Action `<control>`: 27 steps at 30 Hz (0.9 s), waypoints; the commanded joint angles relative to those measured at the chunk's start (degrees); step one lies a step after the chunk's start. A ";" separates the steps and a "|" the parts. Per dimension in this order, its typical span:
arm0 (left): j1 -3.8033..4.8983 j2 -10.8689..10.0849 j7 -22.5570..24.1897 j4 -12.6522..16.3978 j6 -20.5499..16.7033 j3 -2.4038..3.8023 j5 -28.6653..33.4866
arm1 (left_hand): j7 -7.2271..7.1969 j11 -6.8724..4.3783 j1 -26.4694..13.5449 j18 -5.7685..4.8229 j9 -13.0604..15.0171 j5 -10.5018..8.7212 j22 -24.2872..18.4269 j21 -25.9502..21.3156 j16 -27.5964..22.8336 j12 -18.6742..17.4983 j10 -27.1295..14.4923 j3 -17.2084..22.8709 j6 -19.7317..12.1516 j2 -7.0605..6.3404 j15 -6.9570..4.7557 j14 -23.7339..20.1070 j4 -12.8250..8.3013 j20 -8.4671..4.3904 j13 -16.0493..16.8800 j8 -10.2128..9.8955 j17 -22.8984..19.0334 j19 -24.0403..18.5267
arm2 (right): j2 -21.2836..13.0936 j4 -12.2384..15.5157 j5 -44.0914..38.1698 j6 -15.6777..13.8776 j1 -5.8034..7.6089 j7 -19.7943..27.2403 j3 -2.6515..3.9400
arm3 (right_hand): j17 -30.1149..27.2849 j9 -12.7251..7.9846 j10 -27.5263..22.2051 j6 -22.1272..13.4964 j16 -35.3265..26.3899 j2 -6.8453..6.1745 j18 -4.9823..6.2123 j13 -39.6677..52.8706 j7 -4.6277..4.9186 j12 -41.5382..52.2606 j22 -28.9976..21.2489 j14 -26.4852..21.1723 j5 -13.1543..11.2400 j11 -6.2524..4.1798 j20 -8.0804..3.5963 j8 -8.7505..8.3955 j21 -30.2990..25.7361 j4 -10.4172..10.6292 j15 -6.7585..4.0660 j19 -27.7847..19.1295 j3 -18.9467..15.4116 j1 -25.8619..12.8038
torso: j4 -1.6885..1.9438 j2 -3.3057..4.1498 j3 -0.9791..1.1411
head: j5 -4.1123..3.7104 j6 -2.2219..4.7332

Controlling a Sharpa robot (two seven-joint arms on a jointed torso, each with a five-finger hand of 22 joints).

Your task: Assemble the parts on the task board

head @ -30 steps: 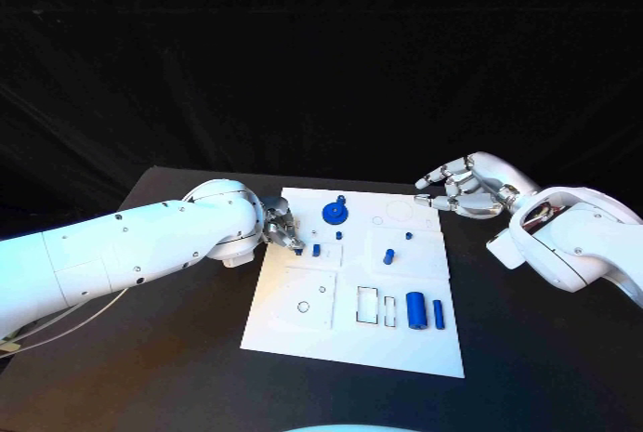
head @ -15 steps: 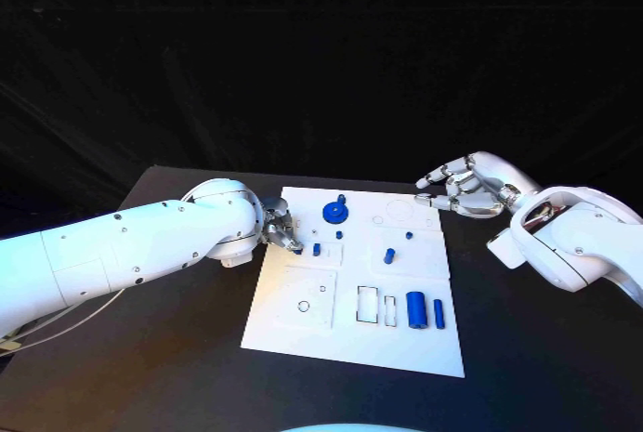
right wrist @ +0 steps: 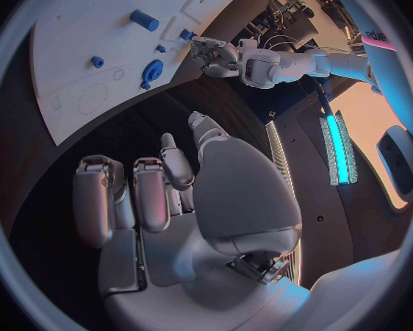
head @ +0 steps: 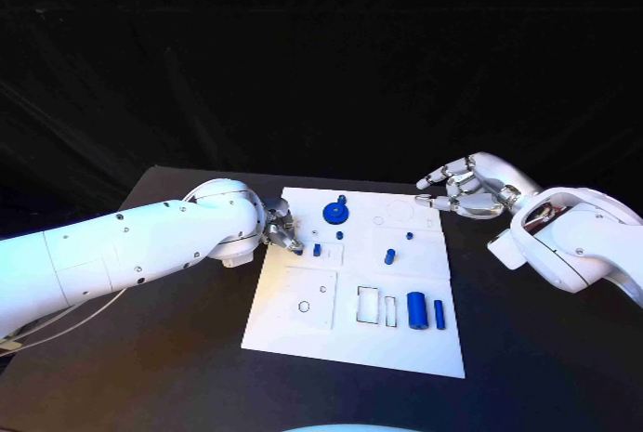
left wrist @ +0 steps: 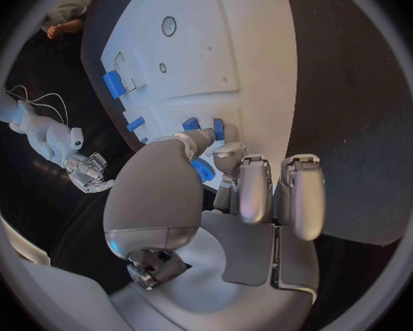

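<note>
**Left hand holding station at the board's left edge; nothing has moved**

Head view: I see my left hand [head: 279, 227] low at the left edge of the task board [head: 402, 344], towards its far corner, fingers drawn together just beside a small blue peg [head: 316, 250]; I cannot tell from here whether they touch it; against the pictures from a second and half a second ago, neither arm nor any part has shifted, so I judge this a pause in the placing, not progress. My right hand [head: 460, 192] hovers off the board's far right corner, fingers loosely curled, holding nothing. The blue wheel-shaped part [head: 335, 212] sits near the far edge; a blue cylinder [head: 417, 310] and a thin blue bar [head: 439, 312] lie towards the near right corner.

Left wrist view: the fingers [left wrist: 254, 187] are narrow, tips close over small blue parts [left wrist: 214, 129] on the board; whether one is pinched I cannot tell.

Right wrist view: fingers [right wrist: 140, 198] half curled and empty, above the dark table; the board [right wrist: 69, 66] lies well apart.
</note>
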 commanded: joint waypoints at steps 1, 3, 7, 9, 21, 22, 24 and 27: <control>-0.09 0.30 -0.48 -0.18 1.84 -0.08 0.71 | -0.87 0.06 -0.15 -0.74 0.12 0.14 11.12 0.21 -0.22 -0.35 0.15 8.29 1.23 0.50 -0.28 3.02 -7.94 -0.37 -0.07 0.20 4.42 3.80 | -0.03 0.08 -0.05 0.47 -0.03 0.29 0.01 | 2.94 -0.10 0.02 -0.33 -0.33 0.27 0.73 0.08 -0.16 0.02 8.53 2.78 0.39 -0.12 -0.50 0.34 -0.39 0.24 -0.32 0.79 0.06 -0.45 | 0.03 -0.03 0.02 | -0.17 -0.01; -0.09 0.46 -0.53 -0.32 2.29 -0.08 0.79 | -0.89 0.04 -0.34 -0.75 0.14 0.12 11.16 0.23 -0.20 -0.34 0.20 8.27 1.26 0.47 -0.28 3.03 -7.86 -0.37 -0.05 0.23 4.43 3.81 | -0.05 0.12 -0.05 0.47 -0.03 0.28 0.01 | 2.94 -0.10 0.02 -0.33 -0.33 0.27 0.73 0.08 -0.16 0.02 8.53 2.78 0.39 -0.12 -0.50 0.34 -0.39 0.24 -0.32 0.79 0.06 -0.45 | 0.02 -0.03 0.01 | -0.13 -0.04; -0.07 0.96 -0.77 -0.67 3.54 -0.08 0.58 | -1.08 -0.08 -1.06 -0.79 0.33 0.02 11.33 0.34 -0.20 -0.09 0.53 7.82 1.47 0.12 -0.36 3.03 -7.71 -0.38 0.28 0.47 4.43 3.90 | -0.12 0.17 -0.05 0.47 -0.02 0.25 0.01 | 2.94 -0.10 0.02 -0.33 -0.33 0.27 0.73 0.08 -0.16 0.02 8.53 2.78 0.39 -0.12 -0.50 0.34 -0.39 0.24 -0.32 0.79 0.06 -0.45 | 0.03 -0.04 -0.01 | -0.35 -0.14; -0.06 1.15 -0.87 -0.77 4.00 -0.08 0.45 | -1.20 -0.16 -1.47 -0.81 0.48 -0.01 11.38 0.37 -0.21 -0.03 0.68 7.51 1.56 0.02 -0.42 3.03 -7.58 -0.41 0.35 0.60 4.44 3.92 | -0.13 0.18 -0.05 0.47 -0.02 0.25 0.01 | 2.94 -0.10 0.02 -0.33 -0.33 0.27 0.73 0.08 -0.16 0.02 8.53 2.78 0.39 -0.12 -0.50 0.34 -0.39 0.24 -0.32 0.79 0.06 -0.45 | -0.05 -0.06 -0.01 | -0.25 -0.16; -0.03 1.61 -1.26 -1.40 4.45 -0.07 0.21 | -1.86 -0.62 -5.62 -0.86 1.20 -0.24 11.60 0.49 -0.21 0.23 1.18 3.04 2.03 -0.44 -0.72 3.05 -5.07 -0.68 0.70 0.92 4.46 4.03 | -0.22 0.24 -0.09 0.30 -0.02 0.22 0.01 | 2.83 -0.11 -0.08 -0.31 -0.44 0.30 0.75 -0.04 -0.17 -0.09 8.48 2.75 0.51 -0.13 -0.51 0.39 -0.49 0.28 -0.33 0.75 0.05 -0.46 | 0.06 -0.03 -0.02 | -0.49 -0.19; -0.02 1.61 -1.30 -1.50 4.32 -0.06 0.21 | -1.87 -0.63 -6.52 -0.86 1.24 -0.33 11.61 0.49 -0.20 0.29 1.20 1.83 2.20 -0.57 -0.73 3.05 -4.35 -0.71 0.76 0.92 4.47 4.04 | -0.23 0.24 -0.09 0.27 -0.02 0.22 0.01 | 2.83 -0.11 -0.08 -0.31 -0.44 0.30 0.75 -0.04 -0.17 -0.09 8.48 2.75 0.51 -0.13 -0.51 0.39 -0.49 0.28 -0.33 0.75 0.05 -0.46 | 0.07 -0.01 -0.02 | -0.54 -0.17; -0.02 1.62 -1.35 -1.63 4.20 -0.06 0.21 | -1.93 -0.67 -7.44 -0.87 1.28 -0.38 11.66 0.52 -0.22 0.41 1.24 0.03 2.41 -0.58 -0.79 3.05 -3.49 -0.75 0.89 0.88 4.47 4.06 | -0.24 0.24 -0.10 0.24 -0.02 0.22 0.01 | 2.82 -0.11 -0.11 -0.31 -0.45 0.29 0.75 -0.08 -0.17 -0.13 8.46 2.75 0.51 -0.13 -0.51 0.39 -0.51 0.28 -0.33 0.74 0.05 -0.46 | 0.07 0.01 -0.03 | -0.54 -0.20; -0.01 1.65 -1.42 -1.78 4.11 -0.06 0.20 | -2.10 -0.75 -8.32 -0.90 1.33 -0.37 11.76 0.57 -0.21 0.63 1.27 -3.25 2.76 -0.33 -0.89 3.06 -2.41 -0.82 1.12 0.77 4.48 4.12 | -0.25 0.23 -0.10 0.20 -0.02 0.22 0.01 | 2.79 -0.11 -0.16 -0.32 -0.48 0.29 0.76 -0.13 -0.17 -0.18 8.44 2.74 0.53 -0.12 -0.51 0.39 -0.55 0.29 -0.33 0.72 0.04 -0.47 | 0.01 -0.02 -0.05 | -0.53 -0.24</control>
